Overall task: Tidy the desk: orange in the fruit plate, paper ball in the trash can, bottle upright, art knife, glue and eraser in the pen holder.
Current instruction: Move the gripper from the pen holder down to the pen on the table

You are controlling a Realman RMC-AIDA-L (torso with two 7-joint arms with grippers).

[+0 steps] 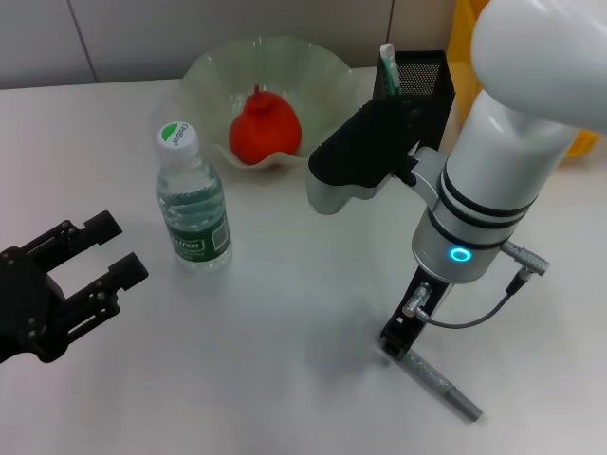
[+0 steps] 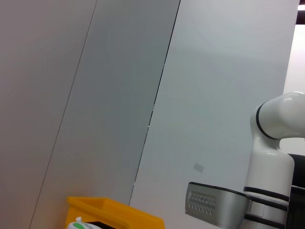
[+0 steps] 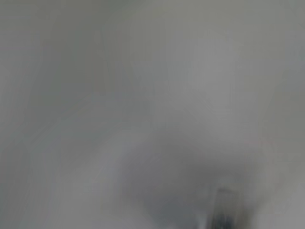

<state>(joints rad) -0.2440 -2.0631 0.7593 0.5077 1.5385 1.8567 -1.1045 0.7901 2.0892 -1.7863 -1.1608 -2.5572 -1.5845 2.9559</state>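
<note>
White desk point(image 1: 285, 332): one bottle point(image 1: 193, 209), one orange point(image 1: 266, 128).

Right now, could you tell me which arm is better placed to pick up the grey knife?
Right. Its pincer is already down at the art knife; the left pincer sits open across the desk, beyond the bottle.

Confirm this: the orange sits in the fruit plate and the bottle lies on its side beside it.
Not quite. The orange does sit in the fruit plate, but the bottle stands upright on the desk in front of the plate, cap up, as the head view shows.
</note>
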